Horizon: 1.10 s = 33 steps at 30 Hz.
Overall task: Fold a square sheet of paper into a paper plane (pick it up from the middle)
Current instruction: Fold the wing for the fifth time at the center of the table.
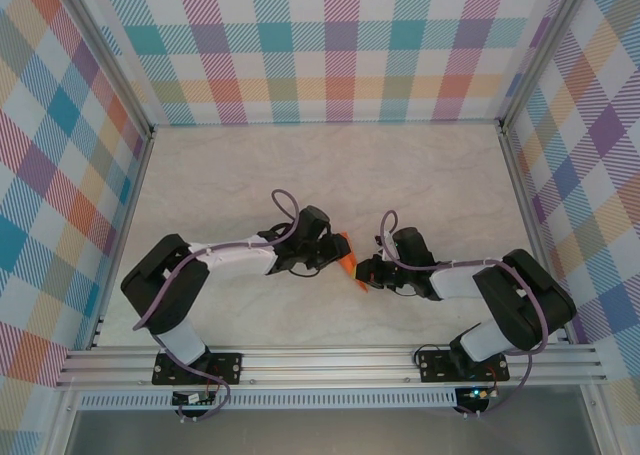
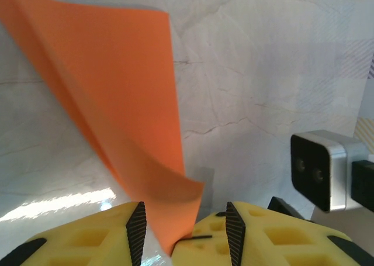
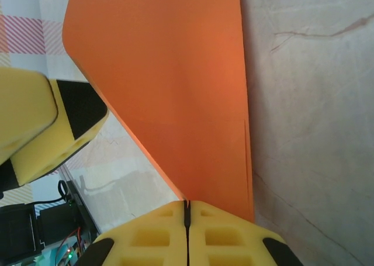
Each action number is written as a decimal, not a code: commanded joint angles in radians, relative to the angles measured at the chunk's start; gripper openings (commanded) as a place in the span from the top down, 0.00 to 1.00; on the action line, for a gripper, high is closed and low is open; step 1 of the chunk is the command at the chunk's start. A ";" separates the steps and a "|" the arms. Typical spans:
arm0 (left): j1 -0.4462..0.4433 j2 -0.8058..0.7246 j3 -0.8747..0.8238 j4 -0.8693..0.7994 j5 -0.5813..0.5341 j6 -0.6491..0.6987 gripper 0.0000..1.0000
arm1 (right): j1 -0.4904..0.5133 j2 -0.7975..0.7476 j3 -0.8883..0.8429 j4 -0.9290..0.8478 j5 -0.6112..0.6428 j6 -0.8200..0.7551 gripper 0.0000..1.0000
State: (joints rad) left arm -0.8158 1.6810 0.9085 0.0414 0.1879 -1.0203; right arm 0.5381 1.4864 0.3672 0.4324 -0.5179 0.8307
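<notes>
**Right gripper pinching the orange wedge, left jaws slack around its tip**

From the overhead camera I see the thin bright-orange sheet of paper [image 1: 345,254], folded into a tapering wedge. It sits between my two grippers over the pale marbled table [image 1: 300,165], about midway between the left and right edges and somewhat nearer the near edge than the far one.

The right gripper [image 1: 366,273] meets the paper from the right. In its wrist view the yellow foam fingers [image 3: 146,237] are clenched tight, their seam closed on the narrow end of the paper [image 3: 175,90], which fans out wide and upward from that pinch.

The left gripper [image 1: 328,249] comes in from the other side. Through its wrist camera the jaws stand apart with a clear gap, released. A curled corner of the paper [image 2: 117,90] dips into that gap and lies against one yellow finger [image 2: 257,234] without being squeezed. The grey camera housing [image 2: 324,169] of the right wrist sits close by at that view's right edge.

I cannot tell whether the paper touches the table.
</notes>
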 commanded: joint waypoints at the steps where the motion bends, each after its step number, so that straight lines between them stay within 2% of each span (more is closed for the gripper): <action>1: -0.004 0.035 0.044 0.046 0.020 0.023 0.57 | -0.004 -0.019 0.026 -0.048 -0.030 -0.009 0.92; 11: -0.004 0.131 0.094 0.047 0.033 0.024 0.61 | -0.004 -0.086 0.058 -0.222 0.028 -0.092 0.81; 17: -0.004 0.140 0.099 0.043 0.036 0.024 0.62 | -0.003 -0.103 0.078 -0.317 0.059 -0.145 0.75; 20: -0.005 0.141 0.104 0.038 0.035 0.025 0.62 | -0.003 -0.107 0.093 -0.370 0.065 -0.183 0.69; 26: -0.003 0.143 0.107 0.035 0.038 0.027 0.62 | -0.003 -0.105 0.126 -0.441 0.087 -0.235 0.66; 33: -0.003 0.155 0.115 0.030 0.048 0.026 0.62 | -0.003 -0.068 0.145 -0.452 0.082 -0.251 0.66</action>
State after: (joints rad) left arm -0.8158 1.8206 0.9997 0.0818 0.2211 -1.0054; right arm 0.5373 1.4021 0.4870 0.0151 -0.4377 0.6125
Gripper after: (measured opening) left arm 0.384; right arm 0.340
